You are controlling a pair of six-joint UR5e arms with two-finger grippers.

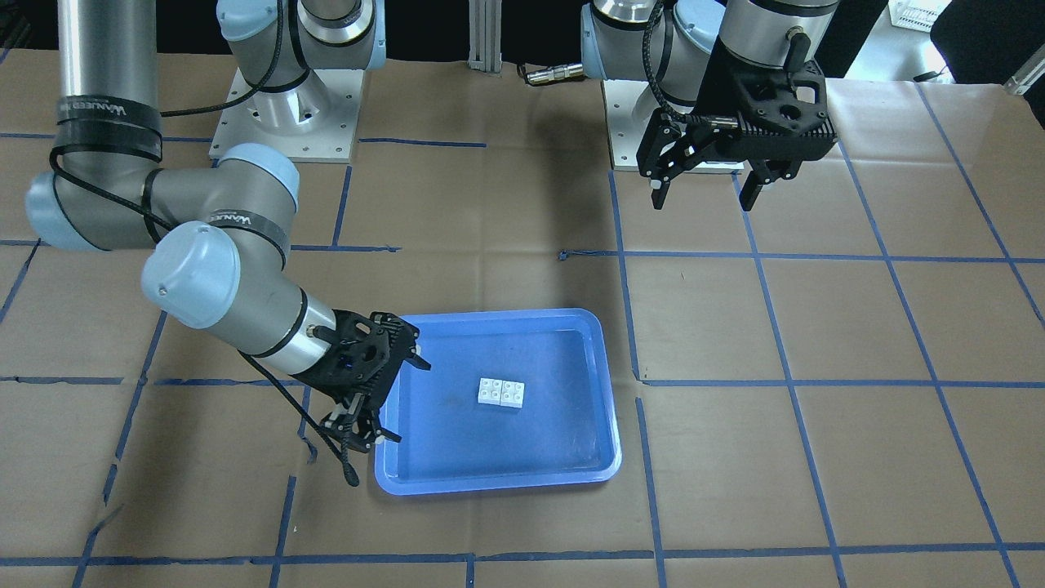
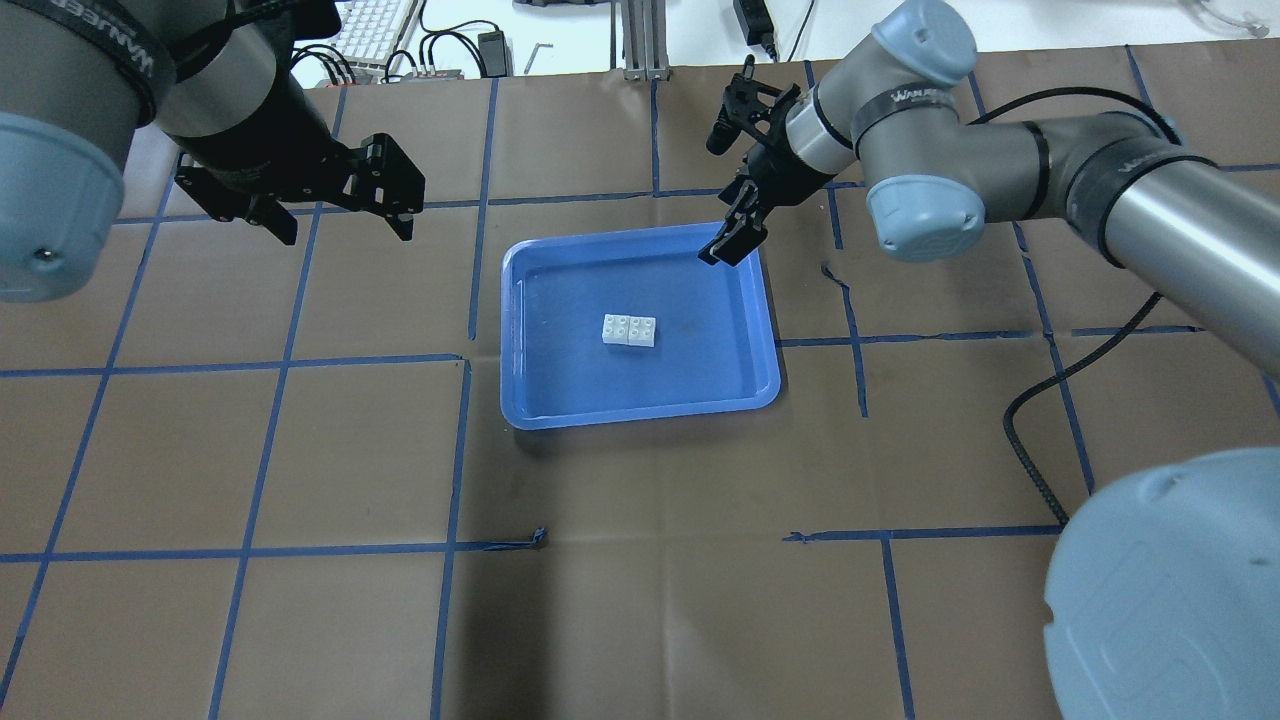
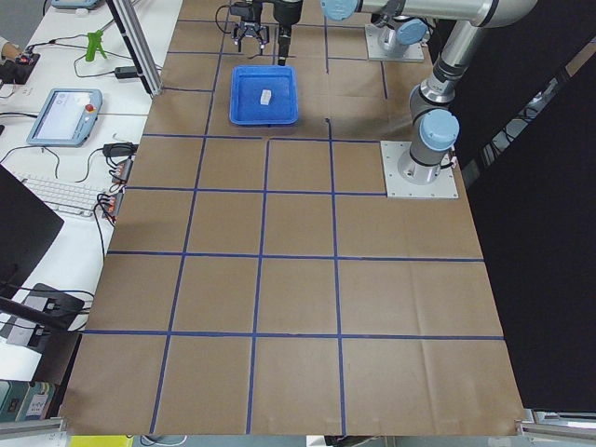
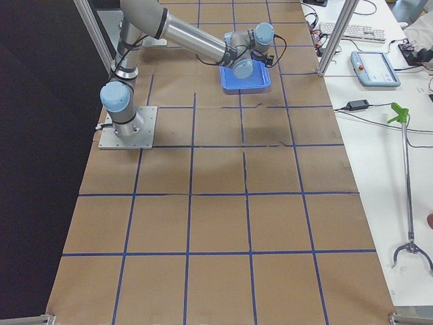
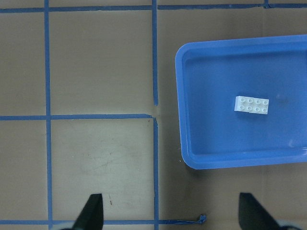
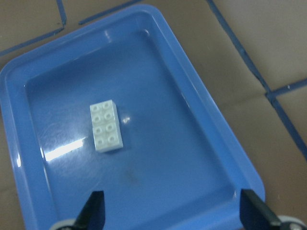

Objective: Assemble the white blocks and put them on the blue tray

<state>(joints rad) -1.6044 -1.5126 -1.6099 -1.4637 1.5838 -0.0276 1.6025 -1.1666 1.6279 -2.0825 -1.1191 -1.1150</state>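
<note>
blocks (image 1: 501, 393): flush side by side, studs up, mid-tray (image 1: 498, 315) | right gripper (image 1: 406, 402): wide, empty, over tray rim, clear of load | left gripper (image 1: 704, 200): wide, empty, well apart, out of the work zone | placement judged done

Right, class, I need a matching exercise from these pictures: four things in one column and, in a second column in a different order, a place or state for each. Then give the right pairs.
Things
1. white blocks
2. blue tray
3. left gripper
4. right gripper

Places and states
A. open, above the table, apart from the tray
B. lying flat on the brown paper of the table
C. open, at the tray's rim
D. side by side and touching, near the middle of the tray

Pairs: 1-D, 2-B, 3-A, 4-C
</note>
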